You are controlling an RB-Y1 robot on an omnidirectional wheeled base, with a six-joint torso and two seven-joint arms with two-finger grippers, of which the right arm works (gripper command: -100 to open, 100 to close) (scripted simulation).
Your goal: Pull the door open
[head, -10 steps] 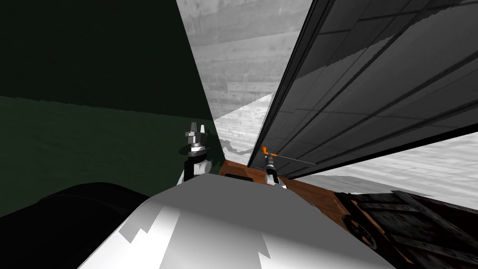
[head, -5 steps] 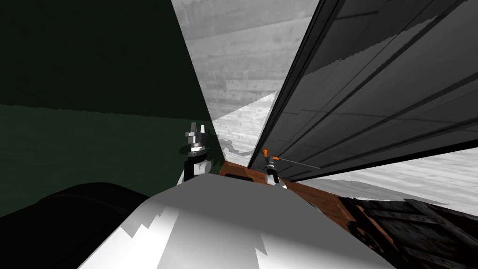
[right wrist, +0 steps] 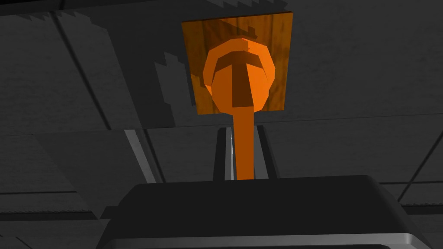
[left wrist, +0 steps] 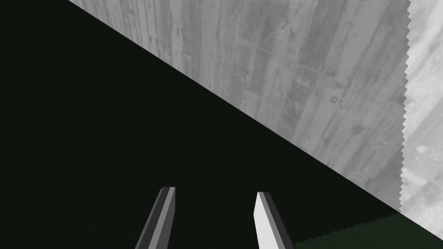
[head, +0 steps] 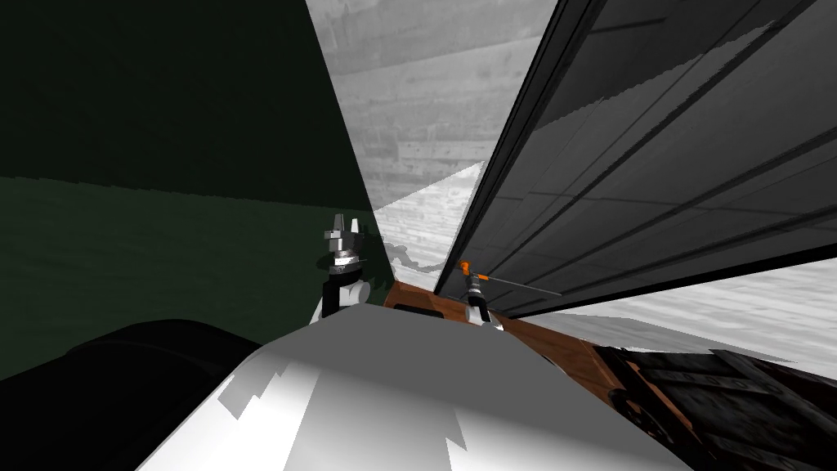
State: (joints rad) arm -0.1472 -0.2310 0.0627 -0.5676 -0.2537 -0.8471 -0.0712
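1. Head view: the dark grey panelled door point(head: 654, 163), on the robot's right, was seen swung slightly further than a second earlier.
2. Left wrist view: the left gripper point(left wrist: 216, 192) was held apart, empty.
3. Right wrist view: the right gripper point(right wrist: 241, 129) was clamped on the door's orange lever handle point(right wrist: 240, 86); pulling was judged underway.

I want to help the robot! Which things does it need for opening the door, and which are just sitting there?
Needed: dark grey door; orange handle; right gripper, shut on the handle.
Just there: left gripper, open, by the green wall; brown wooden floor; dark crate.
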